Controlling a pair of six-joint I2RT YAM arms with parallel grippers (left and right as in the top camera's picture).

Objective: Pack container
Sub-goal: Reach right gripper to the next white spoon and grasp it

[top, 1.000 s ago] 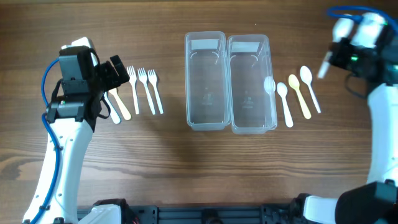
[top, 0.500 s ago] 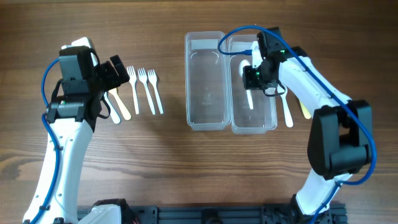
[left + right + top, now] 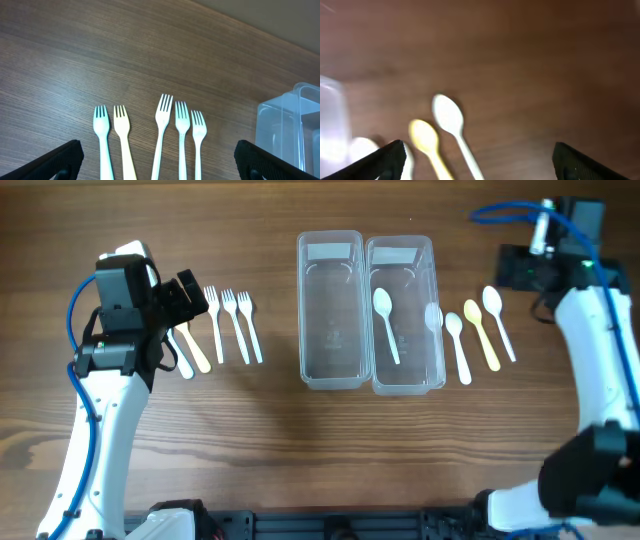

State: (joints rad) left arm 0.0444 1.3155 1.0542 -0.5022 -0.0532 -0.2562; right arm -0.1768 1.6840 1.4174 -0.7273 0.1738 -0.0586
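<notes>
Packing cutlery: one spoon is in, the forks are not yet packed.
Toward the left edge, the left gripper [image 3: 158, 161] hangs over the forks [image 3: 165, 125], fingers spread and empty. Mid-table, the left container [image 3: 330, 238] is bare and the right container [image 3: 400, 242] holds one spoon [image 3: 384, 320]. Near the far right corner the right gripper [image 3: 481, 162] hovers spread and empty above the loose spoons [image 3: 480, 330]. Its next move is probably to lower and pinch one handle.

Five forks [image 3: 162, 131] are laid side by side on the surface [image 3: 90, 55], tines toward its far edge; a clear container [image 3: 286, 131] is seen beside them.
</notes>
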